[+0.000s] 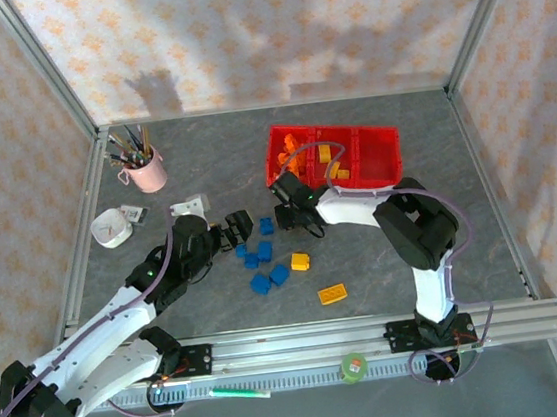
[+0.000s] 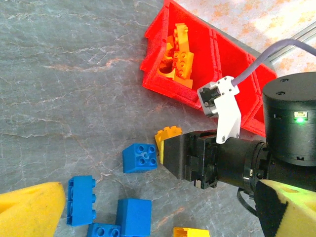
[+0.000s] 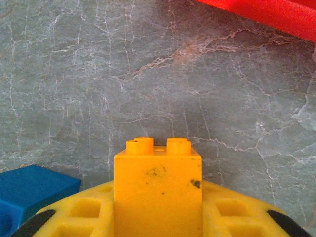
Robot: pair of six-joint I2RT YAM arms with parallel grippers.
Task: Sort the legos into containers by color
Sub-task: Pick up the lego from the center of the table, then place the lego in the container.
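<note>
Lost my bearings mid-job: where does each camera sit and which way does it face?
Top external: above, behind the bases, looking down; both arms show.
Left wrist: faces the containers and right gripper; left fingers at bottom corners.
Right wrist: faces the table; right fingers hold yellow brick.
Both wrist views share that brick.

Legos [image 1: 260,283] scattered before containers [image 1: 378,157]; some inside.

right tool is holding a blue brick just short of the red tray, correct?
Not quite: the brick is yellow, not blue. The right wrist view shows the yellow brick clamped between the fingers, and the left wrist view shows it at the tip of the right tool. The rest stands: it is just short of the red tray.
</note>
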